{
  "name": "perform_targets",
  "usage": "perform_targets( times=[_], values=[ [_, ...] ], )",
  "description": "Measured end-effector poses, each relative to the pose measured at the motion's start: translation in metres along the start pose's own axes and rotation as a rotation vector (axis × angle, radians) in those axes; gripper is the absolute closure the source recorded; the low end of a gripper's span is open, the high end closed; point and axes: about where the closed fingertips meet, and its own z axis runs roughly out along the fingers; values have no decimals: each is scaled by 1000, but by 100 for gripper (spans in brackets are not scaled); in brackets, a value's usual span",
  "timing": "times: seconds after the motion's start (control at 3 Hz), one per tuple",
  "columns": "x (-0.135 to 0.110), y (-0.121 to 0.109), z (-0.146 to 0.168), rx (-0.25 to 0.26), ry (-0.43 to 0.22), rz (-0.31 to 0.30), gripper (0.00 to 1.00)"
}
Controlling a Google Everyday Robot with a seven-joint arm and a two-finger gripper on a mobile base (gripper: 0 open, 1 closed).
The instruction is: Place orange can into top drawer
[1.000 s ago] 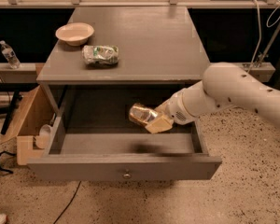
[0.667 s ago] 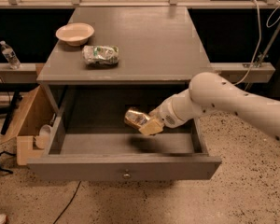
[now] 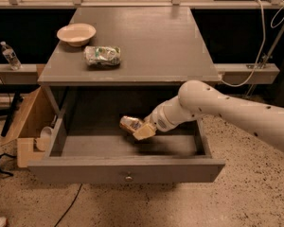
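Camera view shows the orange can (image 3: pixel 128 124), coppery, shiny and dented, lying on its side in the claw (image 3: pixel 138 128), which is opening around one end of it. Can and claw are inside the open top drawer (image 3: pixel 128 168), over its floor, well apart from both side walls and the front panel, below the surface's (image 3: pixel 146 41) front edge.
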Motion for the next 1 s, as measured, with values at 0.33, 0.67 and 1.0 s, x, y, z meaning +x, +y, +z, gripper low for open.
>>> perform_targets(
  times=[0.33,0.67,1.0],
  values=[
    [3,-7,16,-21,-6,22,3],
    [10,-14,14,-27,-22,41,0],
    [15,-10,-22,-9,-76,42,0]
  ],
)
